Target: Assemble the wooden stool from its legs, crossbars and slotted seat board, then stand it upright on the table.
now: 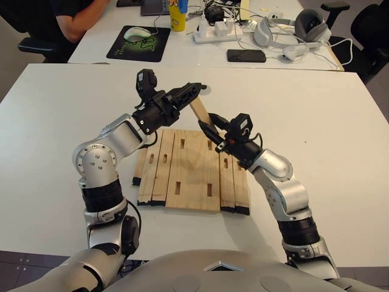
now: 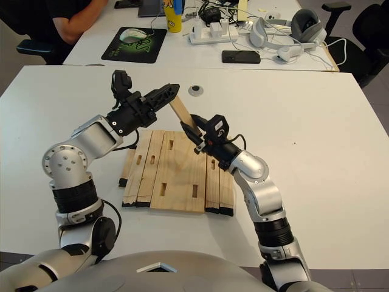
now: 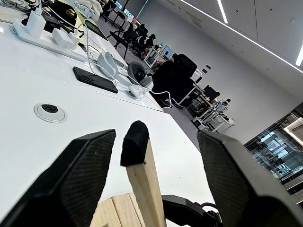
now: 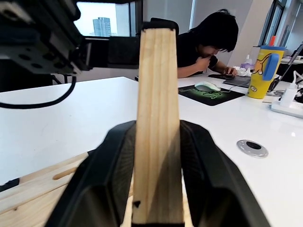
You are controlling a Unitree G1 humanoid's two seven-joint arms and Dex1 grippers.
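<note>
The wooden leg (image 1: 199,111) stands tilted above the far edge of the slotted seat board (image 1: 194,170), its black-capped top end leaning far and to the left. The right gripper (image 1: 209,129) has its fingers (image 4: 113,165) clenched on the leg's lower part, one pad pressed against each flat face. The leg's bottom end is hidden behind them, so I cannot tell whether it meets the board.

The left gripper (image 1: 196,90) sits at the leg's top end with its fingers (image 3: 85,170) partly open, one on each side of the black cap (the cap lies nearer one finger, with a gap on both sides).

The seat board lies flat on the white bench (image 1: 316,152), near the middle. Loose wooden strips (image 1: 149,173) with dark ends lie flat along its left edge, and more strips (image 1: 234,188) lie along its right edge.

A round cable grommet (image 2: 196,90) is set in the bench just beyond the left gripper. On the second bench farther back lie a phone (image 1: 246,56), a headset (image 1: 285,30) and a dark mouse pad (image 1: 138,42).
</note>
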